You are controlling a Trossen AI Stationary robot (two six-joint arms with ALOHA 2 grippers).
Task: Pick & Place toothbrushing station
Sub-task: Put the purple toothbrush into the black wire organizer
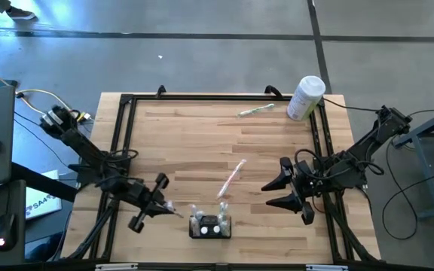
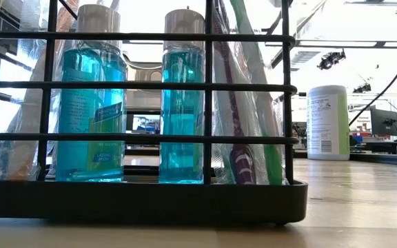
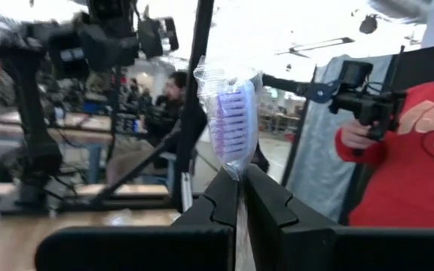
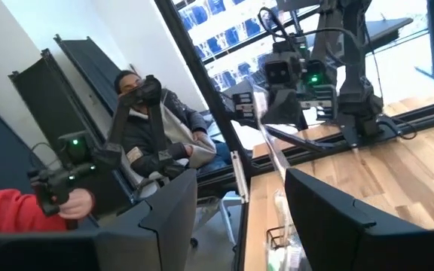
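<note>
From above, the left pincer (image 1: 173, 211) sits just beside the toothbrushing station (image 1: 210, 226), a low dark holder near the counter (image 1: 202, 143) edge, while the right pincer (image 1: 277, 192) hangs farther off on the station's other side, its fingers spread apart and holding nothing. The left wrist view shows best what the left pincer has: its fingers (image 3: 224, 199) are clamped together on a wrapped toothbrush (image 3: 232, 120) with purple bristles, standing upright out of the grip (from overhead this is just a pale sliver). The low view alone reveals the station's contents: two bottles of blue liquid (image 2: 92, 103) and wrapped toothbrushes (image 2: 243, 131) behind its black wire bars, with a white cylindrical container (image 2: 327, 122) well beyond. From above, that container (image 1: 305, 98) lies at the far corner, well apart from the right pincer, with a green-tinted wrapped brush (image 1: 255, 111) beside it and another wrapped brush (image 1: 232, 179) lying between the two pincers. Neither pincer shows in the low view. The wrist views catch a person in a red sleeve (image 3: 417, 150) holding a dark handle, and a seated person (image 4: 157, 135) beyond the counter; the bottle labels cannot be read.
</note>
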